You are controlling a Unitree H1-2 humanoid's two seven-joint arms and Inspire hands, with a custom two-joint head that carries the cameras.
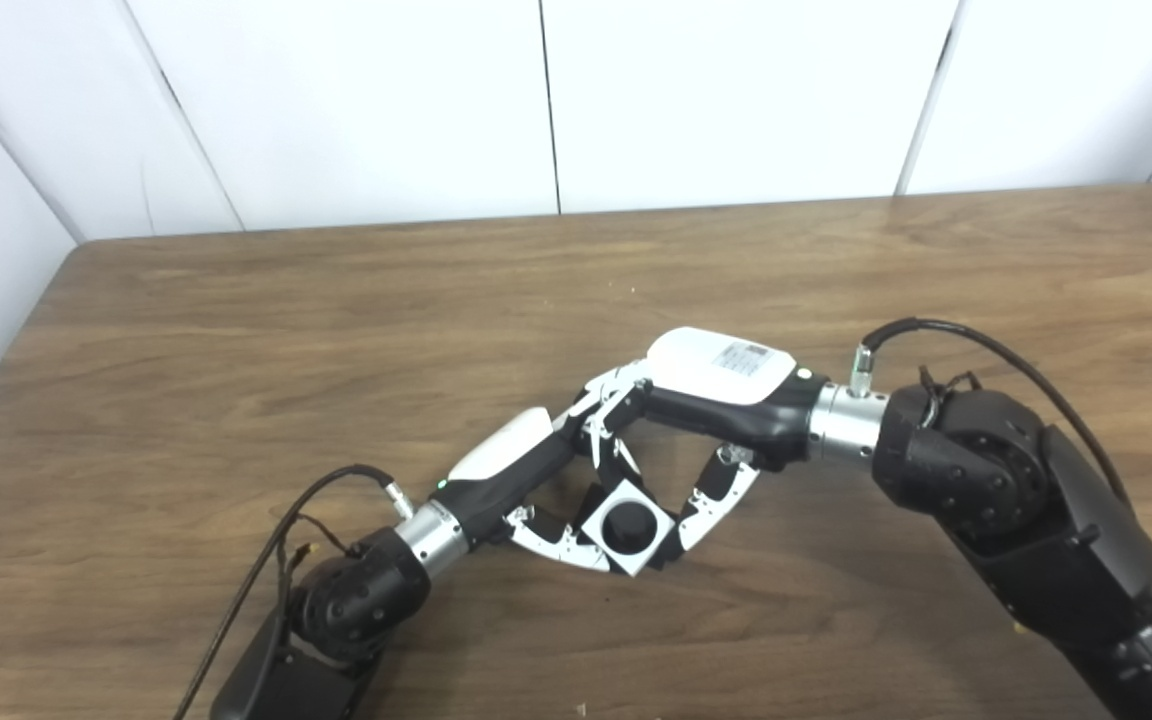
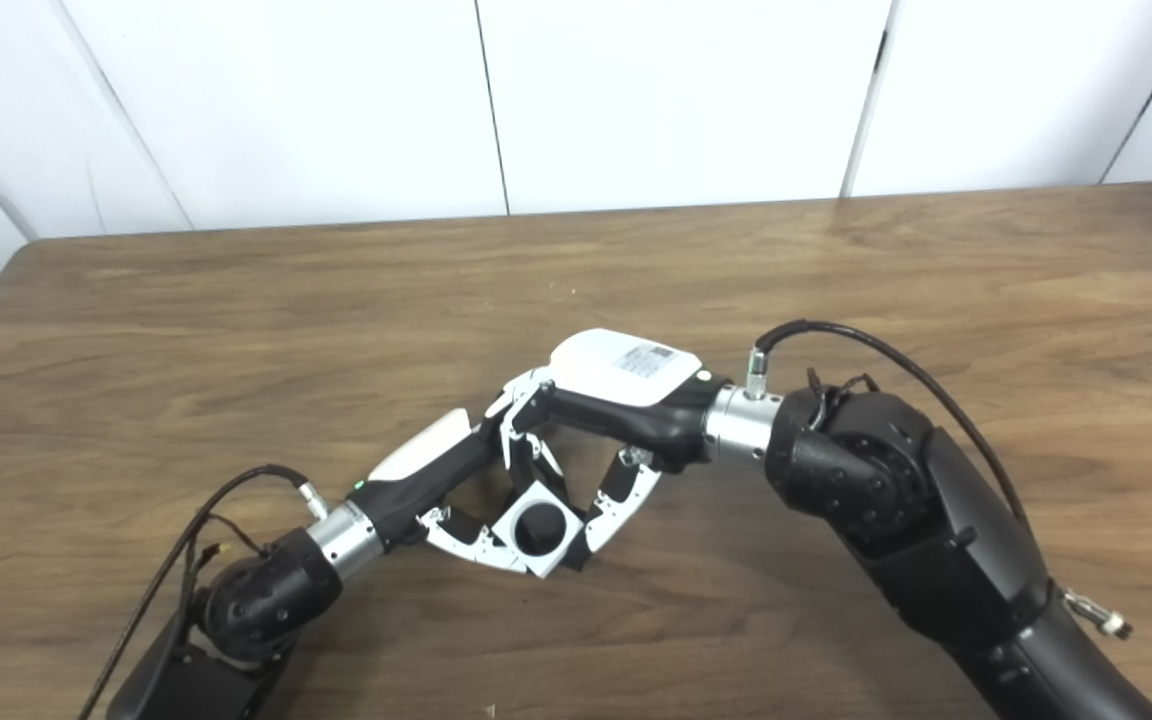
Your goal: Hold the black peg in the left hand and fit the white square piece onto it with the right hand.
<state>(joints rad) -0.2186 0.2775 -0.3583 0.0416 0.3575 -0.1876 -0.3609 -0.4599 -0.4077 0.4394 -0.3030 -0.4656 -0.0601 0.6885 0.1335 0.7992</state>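
My two hands meet over the middle of the wooden table [image 1: 236, 330]. The white square piece [image 1: 607, 532] is tilted like a diamond, and the round black peg [image 1: 627, 525] fills its central hole. My left hand [image 1: 521, 462] reaches in from the lower left, its fingers closed on the square piece's lower-left side; the peg's round top is plainly visible. My right hand [image 1: 714, 388] comes from the right, its fingers [image 1: 721, 497] closed on the square piece's right edge. In the right eye view the piece [image 2: 511, 530] sits between both hands.
Black cables loop from both wrists, one [image 1: 331, 485] on the left and one [image 1: 946, 330] on the right. White wall panels [image 1: 556, 100] stand behind the table's far edge. The table's left edge [image 1: 6, 350] runs diagonally.
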